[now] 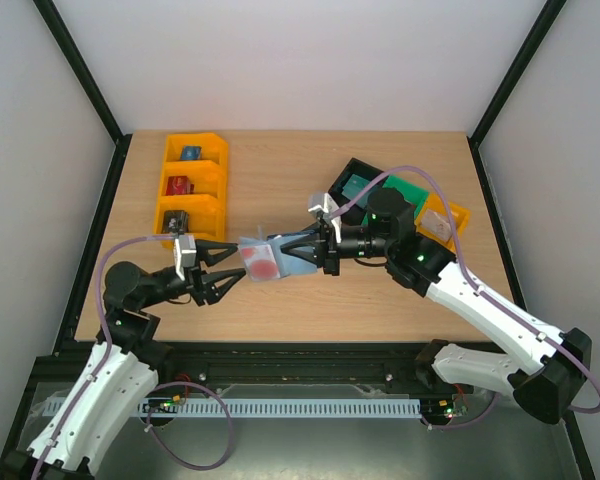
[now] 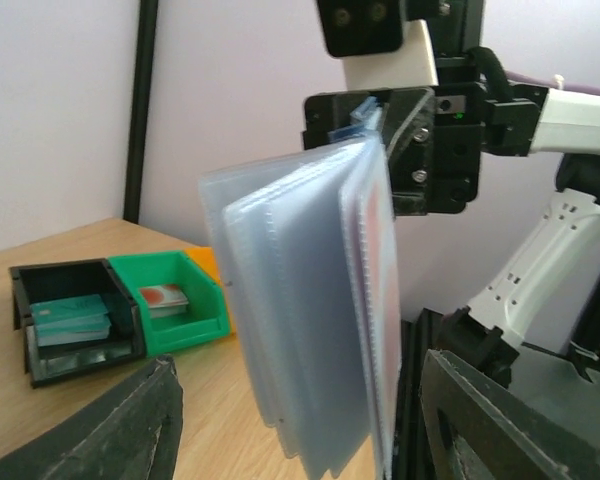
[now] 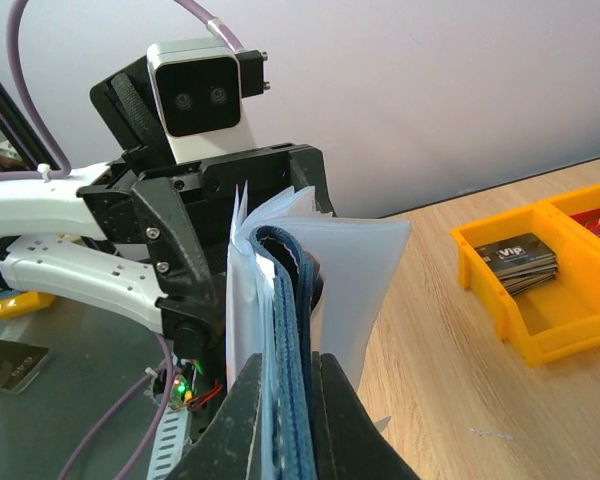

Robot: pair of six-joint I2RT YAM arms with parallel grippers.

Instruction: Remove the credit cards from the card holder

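Note:
The card holder (image 1: 272,258) hangs in the air between the two arms. Its dark navy cover (image 3: 292,330) is pinched edge-on by my right gripper (image 3: 285,425), which is shut on it. Pale clear sleeves (image 2: 305,300) fan out from the cover toward the left arm. One credit card with a red blot (image 1: 263,264) shows through a sleeve. My left gripper (image 1: 230,269) is open, its dark fingers (image 2: 115,430) standing wide on either side of the sleeves' free end without touching them.
A black bin with teal cards (image 2: 70,322) and a green bin holding a red-spotted card (image 2: 167,300) sit at the back right, beside a small orange bin (image 1: 446,222). An orange three-compartment bin (image 1: 190,188) stands at the back left.

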